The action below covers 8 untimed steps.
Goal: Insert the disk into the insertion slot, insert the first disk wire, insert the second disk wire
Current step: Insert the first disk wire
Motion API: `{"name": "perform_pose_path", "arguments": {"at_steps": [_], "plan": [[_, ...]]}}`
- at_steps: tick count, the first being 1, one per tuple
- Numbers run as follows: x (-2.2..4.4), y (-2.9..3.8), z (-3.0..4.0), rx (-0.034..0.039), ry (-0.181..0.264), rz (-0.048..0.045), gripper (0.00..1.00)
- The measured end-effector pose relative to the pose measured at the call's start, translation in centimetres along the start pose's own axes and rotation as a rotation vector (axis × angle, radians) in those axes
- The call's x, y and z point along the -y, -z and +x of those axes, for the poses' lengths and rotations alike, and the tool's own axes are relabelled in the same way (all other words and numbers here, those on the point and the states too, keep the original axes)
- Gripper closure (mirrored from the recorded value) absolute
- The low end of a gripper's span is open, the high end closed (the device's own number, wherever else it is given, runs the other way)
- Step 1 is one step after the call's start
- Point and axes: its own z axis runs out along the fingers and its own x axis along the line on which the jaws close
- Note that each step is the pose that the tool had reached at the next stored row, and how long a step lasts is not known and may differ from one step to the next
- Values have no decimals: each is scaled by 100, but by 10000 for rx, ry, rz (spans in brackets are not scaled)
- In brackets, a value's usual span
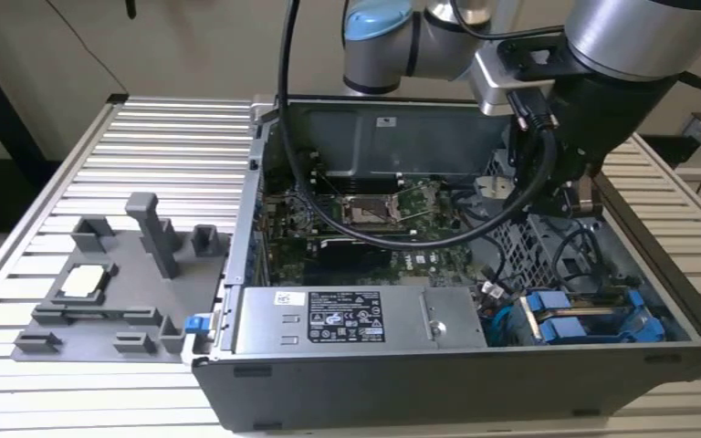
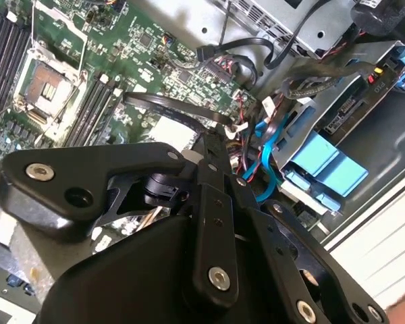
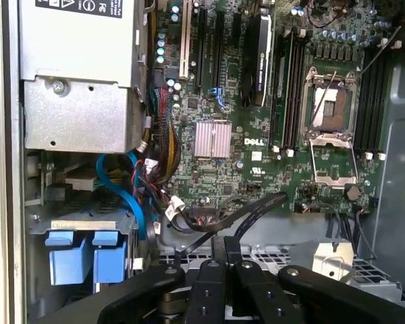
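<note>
The disk (image 1: 580, 319), clipped in its blue carrier (image 3: 84, 256), lies in the insertion slot (image 1: 533, 239), the grey perforated bay at the case's corner on the exterior view's right. My gripper (image 3: 228, 255) hangs inside the case just beyond that bay, over the edge of the motherboard. Its black fingers (image 2: 214, 145) are shut on a black flat disk wire (image 3: 256, 209) that loops across the board (image 2: 169, 108). A blue cable (image 3: 121, 192) and a red-and-black bundle run down toward the disk's end (image 2: 320, 162).
The grey power supply box (image 1: 326, 319) sits beside the bay. The motherboard (image 1: 363, 214) with its bare socket lies under the arm. A grey fixture with posts (image 1: 120, 283) stands on the slatted table at the exterior view's left. Case walls close in all round.
</note>
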Motion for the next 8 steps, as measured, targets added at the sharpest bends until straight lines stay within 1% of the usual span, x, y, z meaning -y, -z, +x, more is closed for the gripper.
{"name": "perform_pose_path", "arguments": {"at_steps": [5, 6, 7, 8], "plan": [[-8, 10, -2, 4, 113, -8, 89], [-10, 11, -2, 9, 162, -5, 87], [-13, 11, -2, 14, 242, 3, 81], [-12, 11, -3, 18, 347, 5, 81]]}}
